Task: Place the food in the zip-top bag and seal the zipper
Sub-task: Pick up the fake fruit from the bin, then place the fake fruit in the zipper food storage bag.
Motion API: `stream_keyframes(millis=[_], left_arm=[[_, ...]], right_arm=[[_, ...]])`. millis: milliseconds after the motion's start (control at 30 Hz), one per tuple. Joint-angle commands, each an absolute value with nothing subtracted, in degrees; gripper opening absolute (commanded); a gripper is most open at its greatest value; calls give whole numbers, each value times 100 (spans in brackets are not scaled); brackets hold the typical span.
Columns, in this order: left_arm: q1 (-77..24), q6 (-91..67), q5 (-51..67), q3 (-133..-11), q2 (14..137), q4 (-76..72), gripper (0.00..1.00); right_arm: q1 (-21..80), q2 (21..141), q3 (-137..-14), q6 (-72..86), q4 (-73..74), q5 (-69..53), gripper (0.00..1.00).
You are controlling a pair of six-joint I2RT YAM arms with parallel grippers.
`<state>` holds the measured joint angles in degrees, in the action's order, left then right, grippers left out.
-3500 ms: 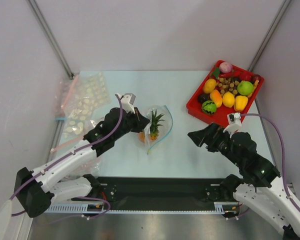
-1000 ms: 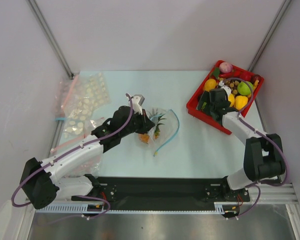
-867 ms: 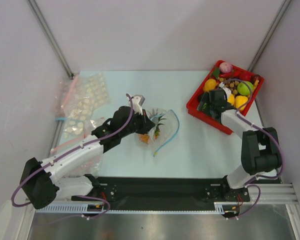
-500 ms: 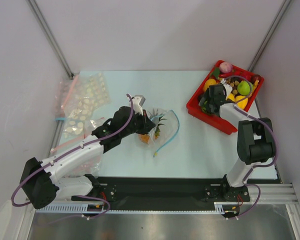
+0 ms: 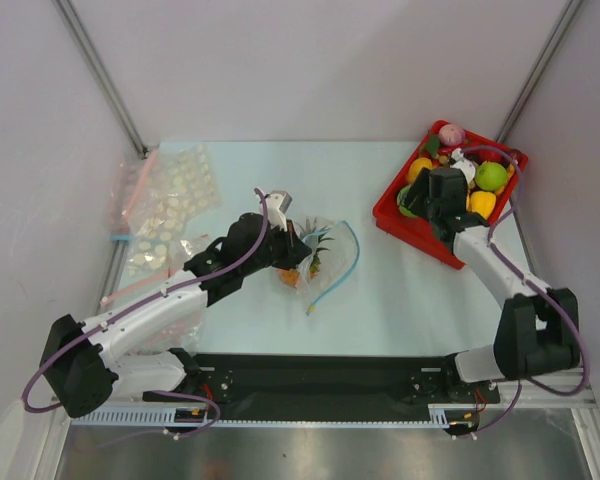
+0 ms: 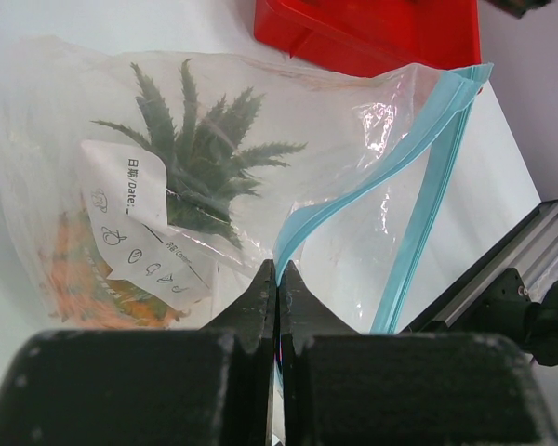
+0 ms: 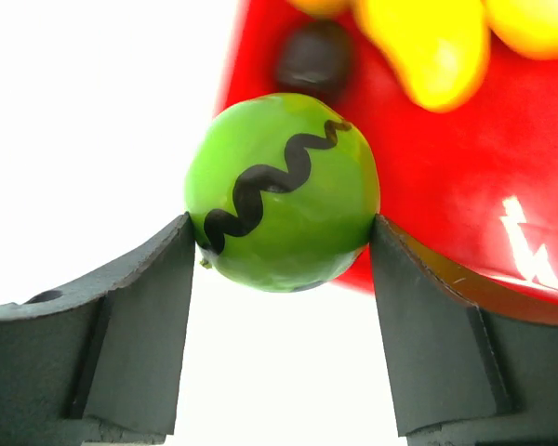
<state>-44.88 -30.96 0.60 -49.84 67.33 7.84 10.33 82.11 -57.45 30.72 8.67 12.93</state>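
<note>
right gripper (image 7: 284, 279) clasps green fruit (image 7: 284, 190) over tray (image 7: 456, 204) rim; round and slick, it could squirt out mid-carry | left gripper (image 6: 277, 279) pinched on bag (image 6: 353, 223) lip by the zipper (image 6: 432, 177); pineapple (image 6: 200, 163) inside; mouth looks narrow, fruit may snag or drag film free

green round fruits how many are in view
2. The marked green fruit sits between the jaws of the right gripper at the left edge of the red tray; the plain green fruit lies at its far right. The arm may hide others.
</note>
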Motion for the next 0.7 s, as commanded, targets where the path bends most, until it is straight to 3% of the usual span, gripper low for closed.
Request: stream_keyframes(millis=[0, 200, 400, 500, 667], left_arm=[[-4526, -2979, 18, -5185, 6636, 668, 1], [-4535, -2971, -157, -5177, 6601, 694, 0], [-4526, -2979, -360, -5194, 6636, 782, 0], [-4526, -3041, -632, -5264, 6653, 957, 0], [-4509, -3067, -826, -5282, 6539, 1046, 0]], right_arm=[[1423, 7463, -5818, 2717, 799, 1257, 61], [2047, 6163, -5345, 2523, 765, 801, 60], [2653, 4563, -3967, 2356, -674, -121, 58], [3109, 4193, -3762, 2049, -1081, -571, 52], [3691, 3946, -3647, 1644, -1485, -983, 52]])
